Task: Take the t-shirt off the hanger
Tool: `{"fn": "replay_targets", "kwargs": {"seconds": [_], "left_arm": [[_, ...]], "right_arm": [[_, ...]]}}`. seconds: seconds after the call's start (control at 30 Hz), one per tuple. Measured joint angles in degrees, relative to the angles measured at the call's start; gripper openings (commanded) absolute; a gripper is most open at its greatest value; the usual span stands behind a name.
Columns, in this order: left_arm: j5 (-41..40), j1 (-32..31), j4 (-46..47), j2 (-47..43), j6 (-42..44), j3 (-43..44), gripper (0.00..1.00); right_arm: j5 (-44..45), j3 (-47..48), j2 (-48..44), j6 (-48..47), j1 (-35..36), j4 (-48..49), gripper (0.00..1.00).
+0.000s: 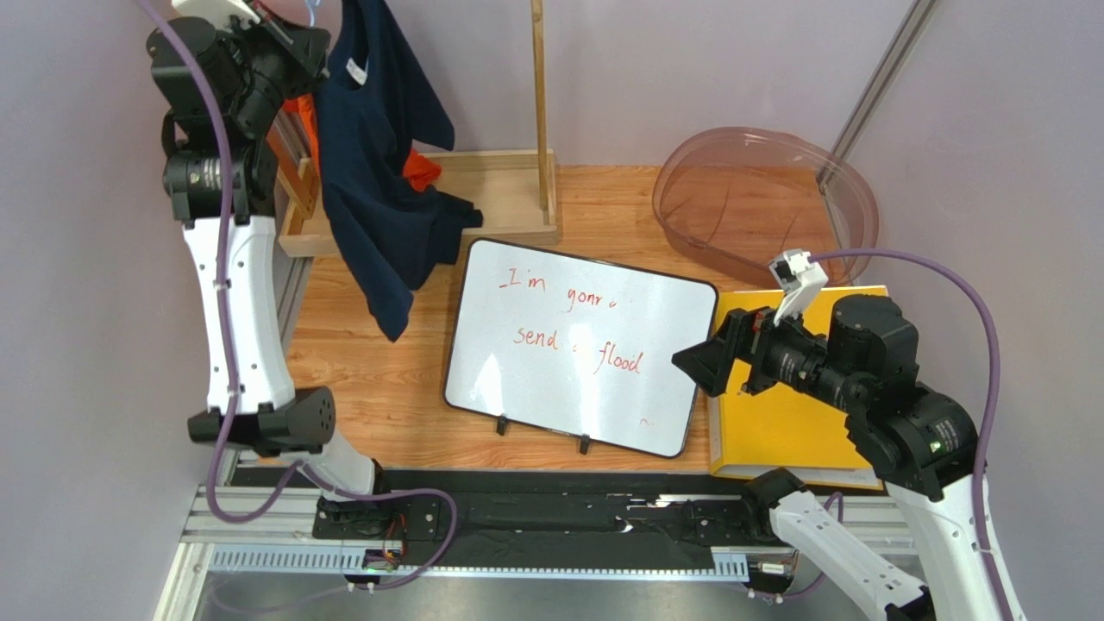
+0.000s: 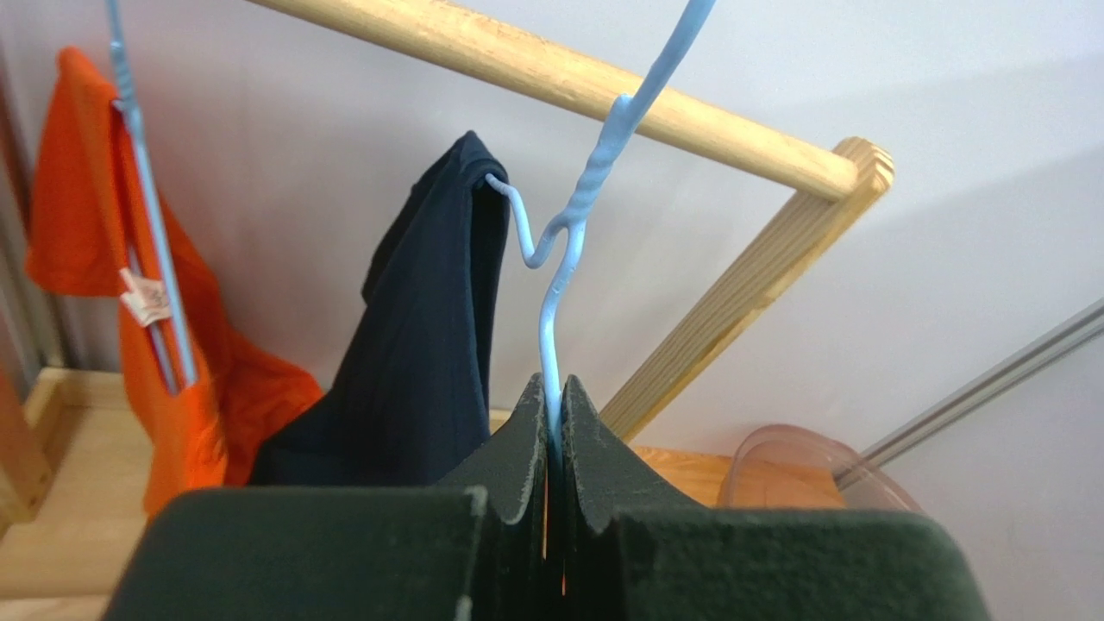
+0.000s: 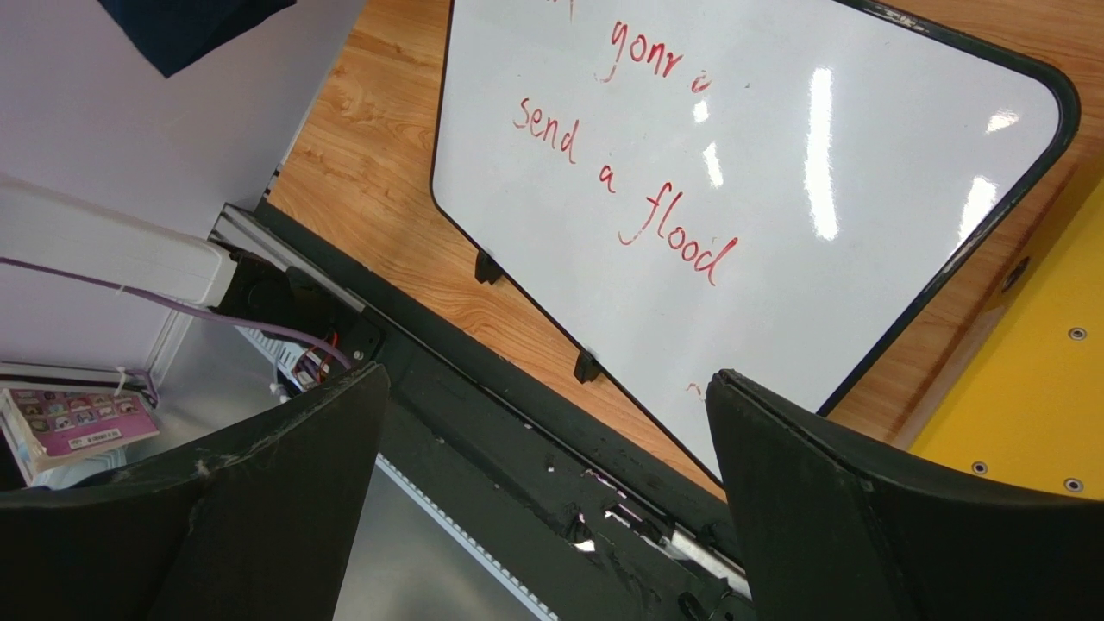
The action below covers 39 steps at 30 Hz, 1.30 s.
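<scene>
The navy t-shirt [image 1: 382, 168] hangs at the back left from a hanger in my left gripper and droops down to the table. In the left wrist view the shirt [image 2: 421, 349] hangs off one end of a light blue hanger [image 2: 570, 246] held clear of the wooden rail [image 2: 544, 71]. My left gripper [image 2: 555, 388] is shut on the hanger's thin wire just below the twisted neck; in the top view it [image 1: 311, 39] is raised beside the shirt's collar. My right gripper [image 1: 693, 362] is open and empty, well above the whiteboard's right edge, far from the shirt [image 3: 195, 26].
An orange garment [image 2: 182, 388] hangs on a second blue hanger [image 2: 143, 220] left of the shirt. A whiteboard [image 1: 583, 343] with red writing lies mid-table. A clear plastic tub [image 1: 765, 194] stands back right, and a yellow book [image 1: 791, 414] lies under the right arm. The rack's post [image 1: 542, 91] rises from its wooden base [image 1: 480, 194].
</scene>
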Motion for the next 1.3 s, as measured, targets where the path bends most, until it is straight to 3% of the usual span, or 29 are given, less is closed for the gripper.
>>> {"fn": "replay_targets", "kwargs": {"seconds": [0.23,0.57,0.9,1.3], "left_arm": [[-2.3,0.0,-4.9,-15.7,4.3,-12.7,0.0],[-8.3,0.0,-12.6,-28.2,11.9,-12.3,0.0],[-2.6,0.0,-14.1,-24.7,13.4,-12.3,0.0],[18.4,0.5,-14.2,-14.4,15.8,-13.5,0.0]], "right_arm": [[-2.5,0.0,2.8,0.0,0.0,0.6,1.0],[-5.5,-0.9,5.8,1.4,0.0,7.2,1.0],[-7.4,-0.8,14.4,7.0,1.9,21.4,1.0],[-1.9,17.3,37.5,6.0,9.9,29.2,0.96]]}}
